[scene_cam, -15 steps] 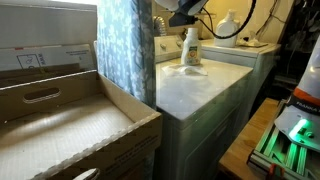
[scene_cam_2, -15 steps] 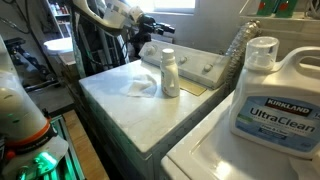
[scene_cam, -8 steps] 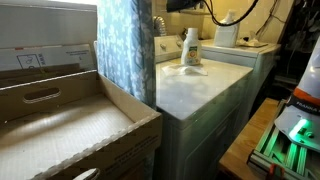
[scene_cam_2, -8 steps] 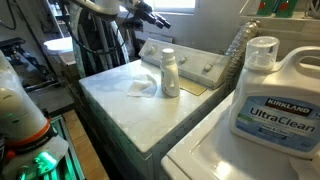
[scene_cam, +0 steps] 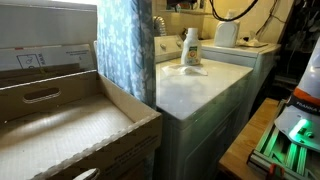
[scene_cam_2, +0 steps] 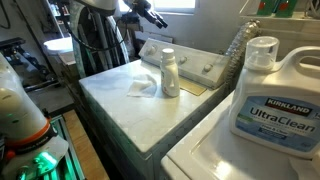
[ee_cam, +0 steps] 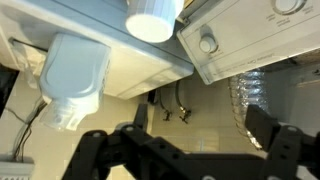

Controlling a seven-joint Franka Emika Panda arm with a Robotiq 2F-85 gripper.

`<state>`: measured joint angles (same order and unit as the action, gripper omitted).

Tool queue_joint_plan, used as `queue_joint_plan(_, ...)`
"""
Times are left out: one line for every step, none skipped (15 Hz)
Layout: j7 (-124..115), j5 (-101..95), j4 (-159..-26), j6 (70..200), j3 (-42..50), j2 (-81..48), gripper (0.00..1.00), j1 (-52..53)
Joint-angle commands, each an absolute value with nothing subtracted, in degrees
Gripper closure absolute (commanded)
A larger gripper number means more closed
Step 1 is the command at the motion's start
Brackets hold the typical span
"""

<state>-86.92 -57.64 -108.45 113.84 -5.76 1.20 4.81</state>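
Wrist view: two fingers (ee_cam: 285, 150) stand wide apart, empty, high above the washer top (scene_cam_2: 110, 97). One white bottle (scene_cam_2: 170, 73) stands near its control-panel edge, one crumpled cloth (scene_cam_2: 140, 87) just beside it.

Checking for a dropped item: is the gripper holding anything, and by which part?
Nothing is held. The gripper stands wide open and empty, raised well above the white bottle on the washer.
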Motion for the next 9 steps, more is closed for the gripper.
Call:
queue_joint_plan(-82.4,-44.9,-107.1,116.1,-4.7,2.7,0.00,4.2)
queue_joint_plan(-80.7,-41.1,-106.7,116.0,-4.4,3.1,0.00,4.0)
queue_joint_plan(-78.7,-37.0,-106.2,114.9,-4.1,3.7,0.00,3.8)
queue_joint_plan(-76.7,-33.1,-105.9,113.7,-3.7,4.2,0.00,3.5)
queue_joint_plan(-74.2,-29.3,-105.6,111.9,-3.2,4.9,0.00,3.2)
queue_joint_plan(-72.2,-26.9,-105.4,110.4,-3.0,5.4,0.00,2.8)
queue_joint_plan(-69.9,-24.7,-105.5,109.3,-2.6,6.3,0.00,2.4)
queue_joint_plan(-68.4,-23.5,-105.7,108.3,-2.4,7.0,0.00,1.9)
queue_joint_plan(-67.1,-22.9,-106.1,107.7,-2.1,8.0,0.00,1.5)
